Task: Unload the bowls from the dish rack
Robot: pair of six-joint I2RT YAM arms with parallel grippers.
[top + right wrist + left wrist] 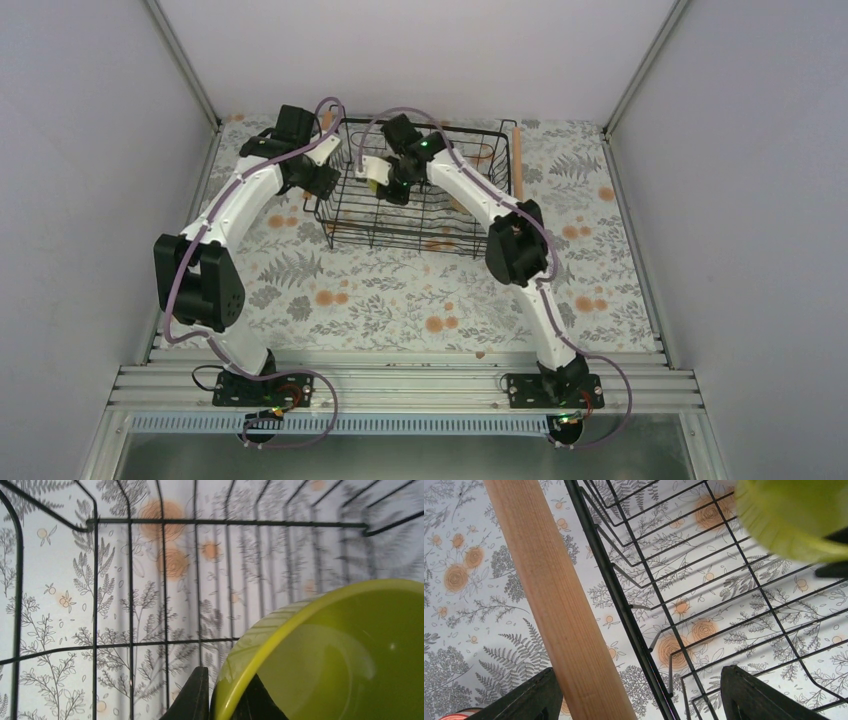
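While the right gripper (225,692) reaches into the rack (400,246), it's clamped on the rim of the yellow-green bowl (340,650), w/ one finger (196,695) outside the wall & the other inside. From the top cam, the bowl is over the rack's left half, w/ the right arm coming in from the near-right side. The bowl's mouth faces the right wrist cam, so it's tilted; whether its underside touches the rack's wires is hard to tell.

The left gripper (639,680) has its fingers (531,700) spread wide & is gripping nothing. Btwn them run the rack's left wooden handle (559,605) & the black wire rim (624,605) just beside it, w/ the handle near the left-hand finger. The top cam puts this gripper at the rack's left edge. The rack sits on a floral tablecloth (380,300), toward the far side of the table.
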